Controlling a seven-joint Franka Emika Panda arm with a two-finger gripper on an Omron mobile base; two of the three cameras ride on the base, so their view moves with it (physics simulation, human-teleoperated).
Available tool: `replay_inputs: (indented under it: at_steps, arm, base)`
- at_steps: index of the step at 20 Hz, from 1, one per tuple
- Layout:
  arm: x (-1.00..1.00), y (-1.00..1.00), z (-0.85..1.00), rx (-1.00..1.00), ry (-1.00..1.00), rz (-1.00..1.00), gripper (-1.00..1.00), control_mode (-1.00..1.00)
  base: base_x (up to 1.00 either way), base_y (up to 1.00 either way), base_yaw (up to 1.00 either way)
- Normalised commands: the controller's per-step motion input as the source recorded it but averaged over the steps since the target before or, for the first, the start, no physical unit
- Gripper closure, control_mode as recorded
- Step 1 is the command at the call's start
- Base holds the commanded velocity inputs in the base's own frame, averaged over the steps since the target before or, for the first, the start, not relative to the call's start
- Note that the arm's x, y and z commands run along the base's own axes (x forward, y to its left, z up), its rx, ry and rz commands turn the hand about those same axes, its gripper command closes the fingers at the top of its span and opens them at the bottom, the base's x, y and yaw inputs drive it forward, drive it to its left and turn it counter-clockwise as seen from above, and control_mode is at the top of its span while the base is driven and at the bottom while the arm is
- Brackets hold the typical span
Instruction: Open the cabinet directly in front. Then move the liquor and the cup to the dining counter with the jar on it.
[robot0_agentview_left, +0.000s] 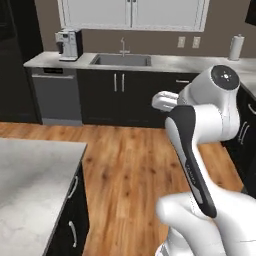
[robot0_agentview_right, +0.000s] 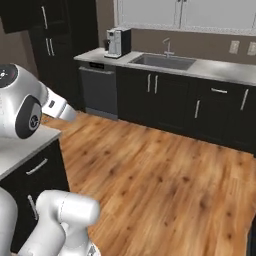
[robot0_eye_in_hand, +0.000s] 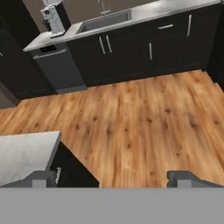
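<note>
Two spread jaws (robot0_eye_in_hand: 112, 179) hold nothing, aimed across bare floor (robot0_eye_in_hand: 131, 127), the marble table (robot0_eye_in_hand: 26, 153) just to their left.

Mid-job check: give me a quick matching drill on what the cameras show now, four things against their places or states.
Things:
1. coffee machine
2. sink
3. paper towel roll
4. end effector

Places or states:
A. set into the counter under the window
B. open, above the wooden floor
C. on the counter's left end, above the dishwasher
D. upright at the counter's far right

Pairs: 1-C, 2-A, 3-D, 4-B
</note>
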Motion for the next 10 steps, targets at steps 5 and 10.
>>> replay_inputs:
  at_steps: [5,10]
  arm:
    - [0.0,0.0,0.0,0.0,0.0,0.0,-1.0,1.0]
    - [0.0,0.0,0.0,0.0,0.0,0.0,-1.0,1.0]
  base:
    - [1.0,0.0,-0.2]
    - [1.0,0.0,-0.18]
